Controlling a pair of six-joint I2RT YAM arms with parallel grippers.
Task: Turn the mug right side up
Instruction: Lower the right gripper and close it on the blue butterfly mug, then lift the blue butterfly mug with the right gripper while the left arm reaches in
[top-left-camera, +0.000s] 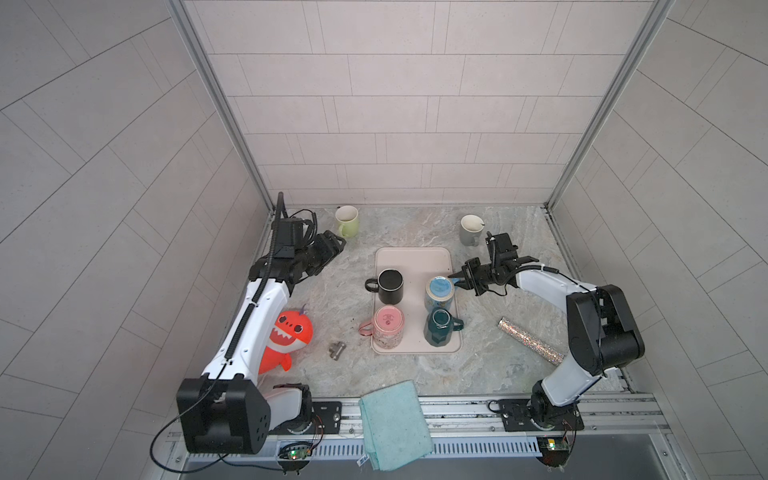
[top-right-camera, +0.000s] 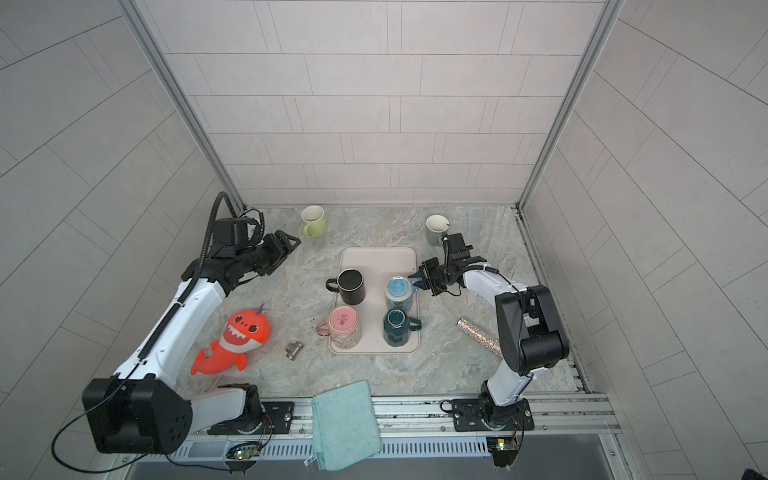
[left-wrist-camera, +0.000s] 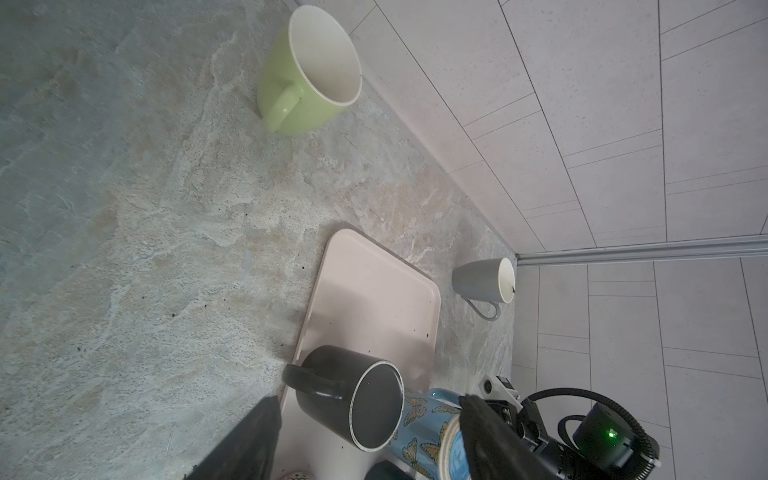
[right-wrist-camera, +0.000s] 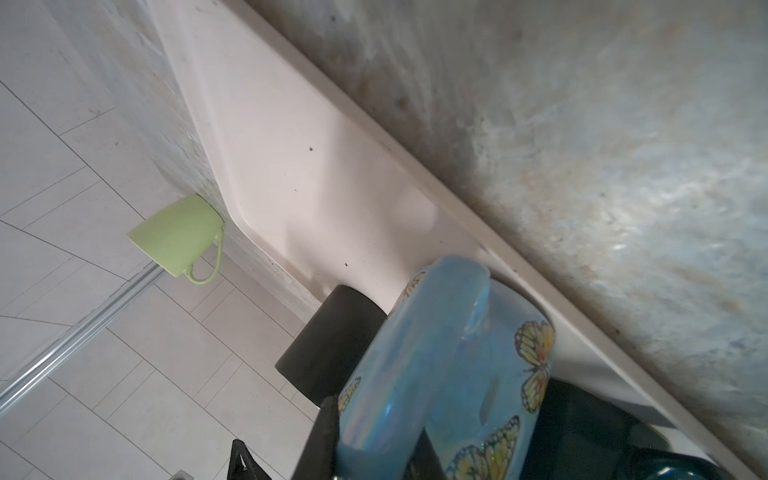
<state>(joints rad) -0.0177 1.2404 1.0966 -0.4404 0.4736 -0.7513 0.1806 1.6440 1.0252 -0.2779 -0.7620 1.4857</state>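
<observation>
Between the tips of the right pincer (top-left-camera: 459, 283) sits the handle (right-wrist-camera: 415, 353) of the blue butterfly mug (top-left-camera: 439, 293). The right wrist view shows dark fingers (right-wrist-camera: 322, 432) pressed on either side of it, so this pincer reads as clamped on the handle. The mug stands bottom-up on the pink tray (top-left-camera: 411, 257), at the tray edge nearest the pincer, its foot ring and blue base facing up in both top views. Just past the mug from the pincer is the black mug (top-left-camera: 390, 286); beside the blue mug, toward the robot's base, the dark teal mug (top-left-camera: 439, 328) stands so close that I cannot tell whether they touch. The left pincer (top-left-camera: 334, 244) hangs well apart from all this, off the tray, jaws spread and holding nothing, a green mug (top-left-camera: 347, 221) just ahead of it. The step in hand looks like the grasp, made but with no lift begun: the rim seems to rest on the tray. The next move, as I judge it, calls for raising the mug clear of the tray lip and its neighbours, rolling the wrist half a turn, then setting it down on its base. A handle grip on glazed ceramic may slip or let the body swing, so the turn wants room and a slow pace.
</observation>
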